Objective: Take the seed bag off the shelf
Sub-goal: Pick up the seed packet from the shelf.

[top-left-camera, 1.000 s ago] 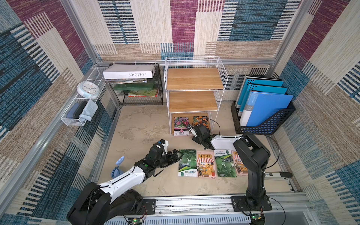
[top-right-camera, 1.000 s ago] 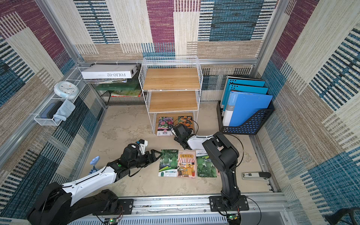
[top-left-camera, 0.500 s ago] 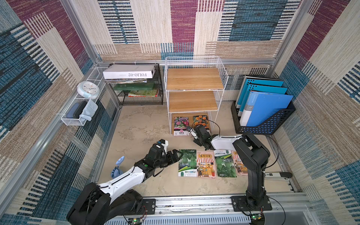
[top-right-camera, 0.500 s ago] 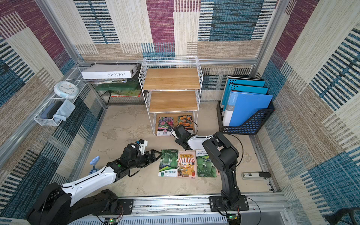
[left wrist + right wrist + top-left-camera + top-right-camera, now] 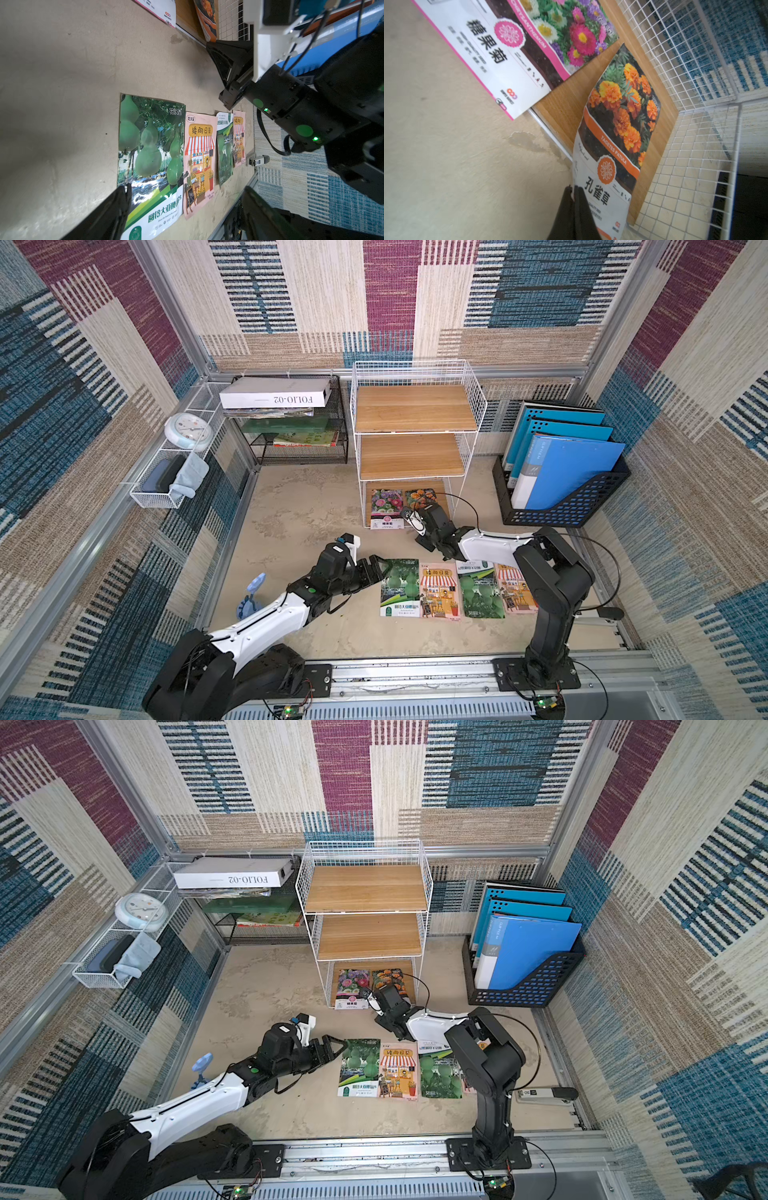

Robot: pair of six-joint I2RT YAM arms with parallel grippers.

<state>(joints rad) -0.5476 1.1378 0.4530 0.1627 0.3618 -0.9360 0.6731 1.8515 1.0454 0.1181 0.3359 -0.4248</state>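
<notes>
White oblong box (image 5: 274, 393): "FOLIO-02"; orange marigold seed bag (image 5: 618, 128): "TAGETES PATULA", "孔雀草"; pink-bordered mixed-flower seed bag (image 5: 517, 47): "糖果菊"; green gourd seed bag (image 5: 149, 158): "花沃呈"; pale pink striped-awning seed bag (image 5: 199, 164): "矮向日葵".

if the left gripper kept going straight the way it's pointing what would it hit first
Probably the green gourd seed bag, lying flat just ahead of the open left gripper. Whether it would touch the bag or skim over it is unclear.

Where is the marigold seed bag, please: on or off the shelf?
On: the marigold seed bag overlies the shelf board, right tool pinching its corner.
</notes>
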